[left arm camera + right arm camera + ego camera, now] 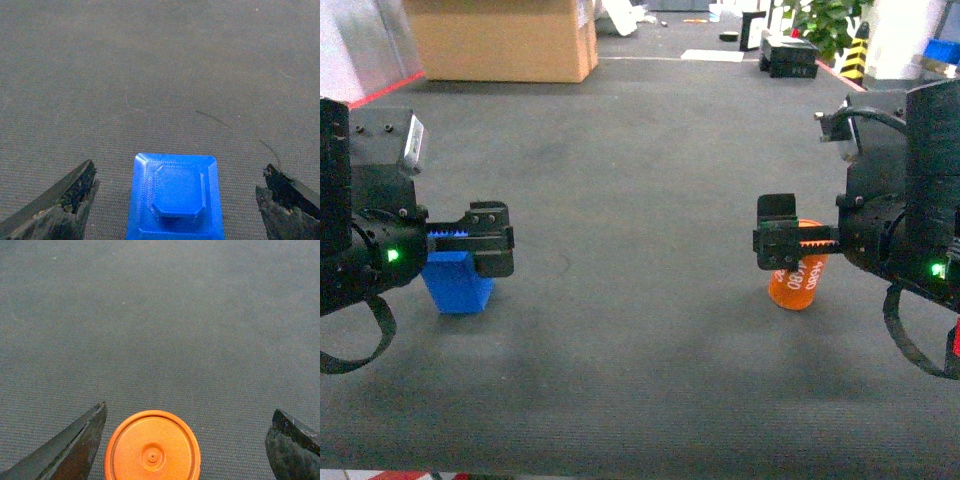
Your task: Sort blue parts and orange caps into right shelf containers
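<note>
Blue part point(175, 200), orange cap point(152, 447): uncontained.

L gripper point(490, 238) & R gripper point(777, 243) both low, pointing inward, jaws spread wide.

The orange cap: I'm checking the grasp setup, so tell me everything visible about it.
The orange cap is a small, smooth plastic-looking cylinder standing upright on the dark mat. Its round top has a raised rim and a tiny centre ring; white print runs down its side. The right tool sits open, its fingers on either side of it, not touching.
</note>
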Robot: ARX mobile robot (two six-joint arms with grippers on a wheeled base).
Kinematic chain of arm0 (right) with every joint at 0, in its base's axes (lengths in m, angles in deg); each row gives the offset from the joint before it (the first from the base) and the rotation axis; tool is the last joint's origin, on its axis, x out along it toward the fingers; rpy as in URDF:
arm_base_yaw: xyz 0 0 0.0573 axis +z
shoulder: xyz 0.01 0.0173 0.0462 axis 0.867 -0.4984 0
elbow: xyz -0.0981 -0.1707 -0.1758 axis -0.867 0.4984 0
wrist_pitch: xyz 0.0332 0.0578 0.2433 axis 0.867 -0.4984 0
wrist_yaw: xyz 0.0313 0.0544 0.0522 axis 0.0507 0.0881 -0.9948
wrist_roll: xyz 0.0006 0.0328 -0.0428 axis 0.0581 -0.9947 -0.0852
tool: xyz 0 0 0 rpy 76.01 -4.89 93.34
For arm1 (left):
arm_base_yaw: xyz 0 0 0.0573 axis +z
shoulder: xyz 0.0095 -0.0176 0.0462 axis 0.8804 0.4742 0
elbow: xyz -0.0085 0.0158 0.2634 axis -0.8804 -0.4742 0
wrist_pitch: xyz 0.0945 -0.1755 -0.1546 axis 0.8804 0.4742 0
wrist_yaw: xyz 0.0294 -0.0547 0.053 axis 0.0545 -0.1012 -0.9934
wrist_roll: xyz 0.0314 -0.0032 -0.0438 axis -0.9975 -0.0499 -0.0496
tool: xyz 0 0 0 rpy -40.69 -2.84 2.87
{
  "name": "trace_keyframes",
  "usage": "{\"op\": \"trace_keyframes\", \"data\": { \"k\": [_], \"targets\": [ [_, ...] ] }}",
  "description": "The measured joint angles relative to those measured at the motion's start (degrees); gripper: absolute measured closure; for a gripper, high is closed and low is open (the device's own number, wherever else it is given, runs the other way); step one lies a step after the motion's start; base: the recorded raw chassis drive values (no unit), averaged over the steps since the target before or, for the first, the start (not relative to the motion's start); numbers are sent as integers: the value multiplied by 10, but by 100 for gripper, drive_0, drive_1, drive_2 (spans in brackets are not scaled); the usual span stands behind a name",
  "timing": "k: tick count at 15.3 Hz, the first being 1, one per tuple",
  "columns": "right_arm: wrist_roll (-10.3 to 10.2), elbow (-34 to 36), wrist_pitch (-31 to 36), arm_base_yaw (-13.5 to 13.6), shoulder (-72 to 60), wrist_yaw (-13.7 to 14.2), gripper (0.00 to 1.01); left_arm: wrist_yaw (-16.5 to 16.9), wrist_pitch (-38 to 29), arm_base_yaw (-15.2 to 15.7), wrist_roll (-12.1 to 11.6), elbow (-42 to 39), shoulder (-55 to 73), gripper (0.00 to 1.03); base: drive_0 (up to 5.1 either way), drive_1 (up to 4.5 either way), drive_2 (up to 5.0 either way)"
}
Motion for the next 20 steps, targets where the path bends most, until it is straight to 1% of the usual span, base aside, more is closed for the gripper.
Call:
{"op": "trace_keyframes", "data": {
  "k": [2, 4, 6, 8, 9, 10, 11, 12, 14, 15, 16, 17, 18, 19, 20],
  "targets": [
    [-7, -1, -1, 0, -20, -6, 3, 3, -6, 3, 4, 0, 19, 5, 0, 0, 0],
    [-11, -7, -1, 0, -34, -6, 3, 1, -1, 3, 4, 0, 32, 5, 0, 0, 0],
    [-20, -19, -10, 1, -63, -6, 3, -12, 10, 3, 5, 4, 56, 5, 0, 0, 0],
    [-21, -26, -2, 4, -73, 17, 3, -13, 12, 3, 14, 10, 64, 5, 0, 0, 0],
    [-21, -29, 0, 5, -73, 29, 6, -13, 12, 3, 16, 12, 64, 5, 0, 0, 0],
    [-20, -31, -1, 5, -73, 32, 15, -13, 12, 3, 17, 14, 64, 8, 0, 0, 0],
    [-15, -31, -1, 5, -73, 36, 27, -13, 13, 3, 17, 15, 64, 21, 0, 0, 0],
    [-15, -31, -7, 5, -73, 33, 40, -12, 13, 3, 18, 15, 64, 33, 0, 0, 0],
    [-15, -31, -13, 8, -73, 28, 55, -10, 12, 3, 18, 15, 64, 50, 0, 0, 0],
    [-15, -31, -13, 8, -72, 24, 56, -13, -1, 3, 18, 14, 63, 58, 0, 0, 0],
    [-17, -29, -7, 8, -68, 21, 56, -21, -23, 3, 16, 5, 56, 59, 0, 0, 0],
    [-17, -10, 14, 8, -47, 34, 56, -52, -82, -2, 0, -19, 29, 59, 0, 0, 0],
    [-9, 59, 106, 12, 55, 81, 56, -97, -172, -7, -2, -82, -61, 59, 0, 0, 0],
    [48, 167, 192, 27, 188, 125, 56, -147, -227, -47, -39, -171, -163, 59, 0, 0, 0],
    [94, 238, 246, 35, 274, 162, 56, -193, -255, -85, -66, -214, -260, 59, 0, 0, 0]
  ]
}}
